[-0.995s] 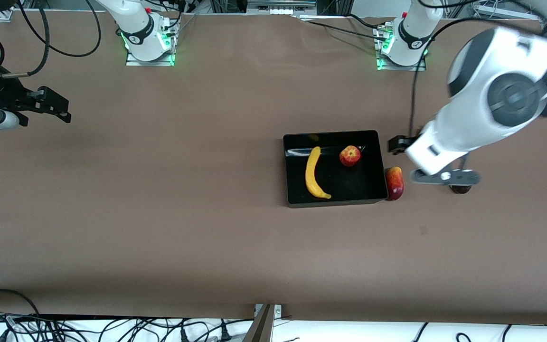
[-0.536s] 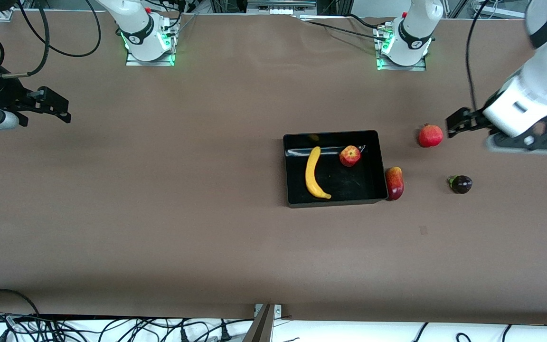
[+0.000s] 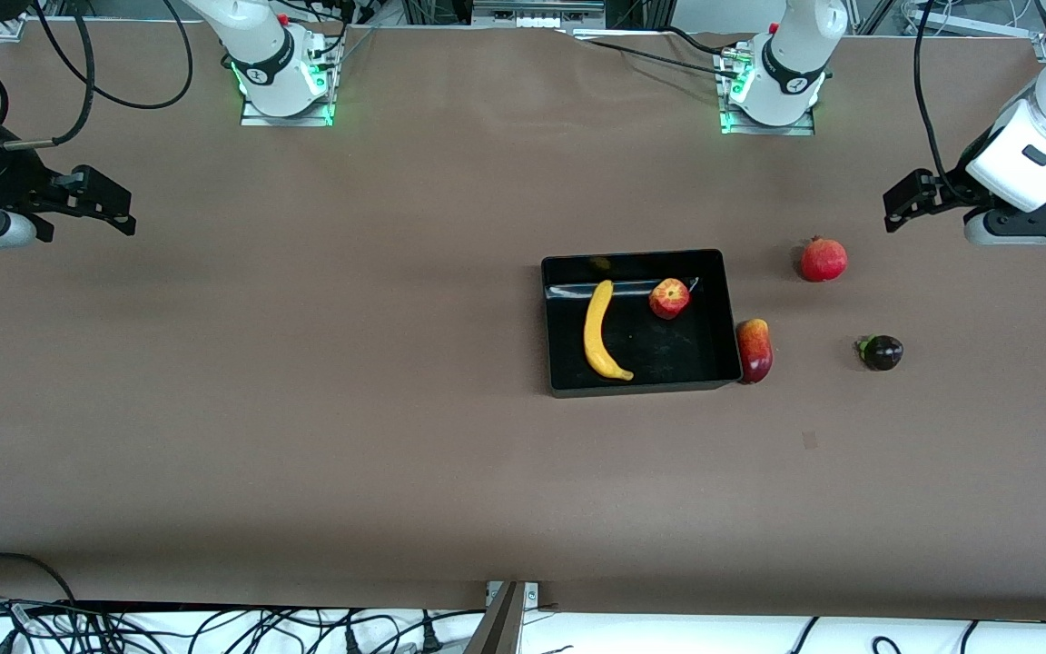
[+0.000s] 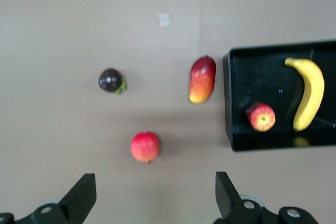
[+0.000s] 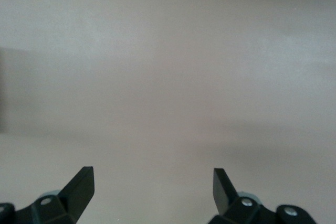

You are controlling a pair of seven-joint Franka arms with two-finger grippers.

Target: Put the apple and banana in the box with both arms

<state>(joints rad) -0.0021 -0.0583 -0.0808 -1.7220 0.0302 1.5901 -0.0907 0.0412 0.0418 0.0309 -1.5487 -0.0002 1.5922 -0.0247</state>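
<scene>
The black box (image 3: 552,318) stands on the brown table toward the left arm's end. The yellow banana (image 3: 598,331) and the red-yellow apple (image 3: 669,298) lie inside it, apart from each other. In the left wrist view the box (image 4: 229,103), banana (image 4: 307,93) and apple (image 4: 261,117) show too. My left gripper (image 3: 895,207) is open and empty, up over bare table at the left arm's end (image 4: 155,192). My right gripper (image 3: 114,207) is open and empty over bare table at the right arm's end (image 5: 152,187), waiting.
A red-yellow mango-like fruit (image 3: 754,350) lies against the box's wall at the left arm's side. A red pomegranate (image 3: 823,260) and a dark purple fruit (image 3: 882,352) lie farther toward the left arm's end. Arm bases stand along the table's back edge.
My left arm has swung up and away from beside the box toward the left arm's end of the table, uncovering the pomegranate and the dark fruit. The right arm has not moved.
</scene>
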